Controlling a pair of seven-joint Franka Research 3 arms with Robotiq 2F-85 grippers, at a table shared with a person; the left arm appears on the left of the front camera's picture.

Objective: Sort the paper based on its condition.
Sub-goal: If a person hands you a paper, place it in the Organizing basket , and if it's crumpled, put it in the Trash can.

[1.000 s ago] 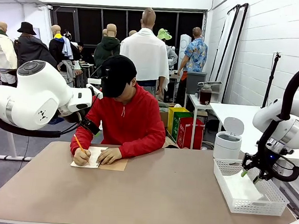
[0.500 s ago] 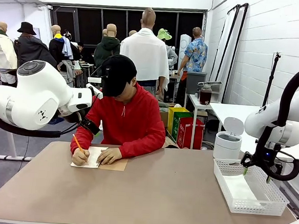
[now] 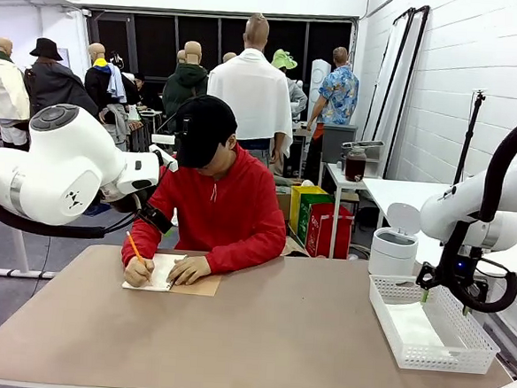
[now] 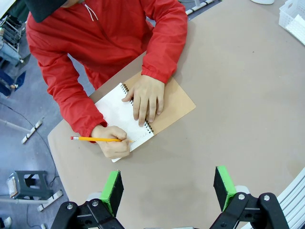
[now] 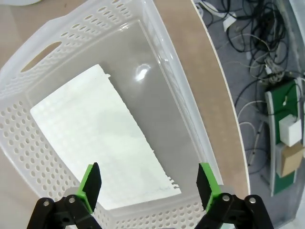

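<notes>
While a person in a red hooded top (image 3: 226,211) writes at the far side, the long brown tabletop (image 3: 275,337) shows a wide bare stretch between the person's place and the robot's right end. One white perforated plastic basket (image 3: 407,351) stands at that right end, its outer wall just beside the table's rounded edge (image 5: 217,95), with cables on the floor beyond. One thin white sheet of paper (image 5: 100,143) lies flat on the basket's floor, slanted across it, one long edge ragged; the front view shows it as a pale patch inside the basket (image 3: 418,325). The right gripper (image 3: 444,301) hangs above the basket with its jaws spread wide and nothing between them, and the right wrist view looks straight down past its two green pads (image 5: 93,180) onto the sheet. The left gripper (image 4: 168,183) hovers well above the table's far-left part, jaws likewise wide apart and empty. Below it lies one spiral notebook with a brown cardboard cover (image 4: 119,112), close to the table's far edge; one of the person's hands (image 4: 145,98) rests flat on it, the other (image 4: 112,142) holds one yellow pencil (image 4: 95,139). One small white lidded bin (image 3: 394,248) stands behind the basket.
</notes>
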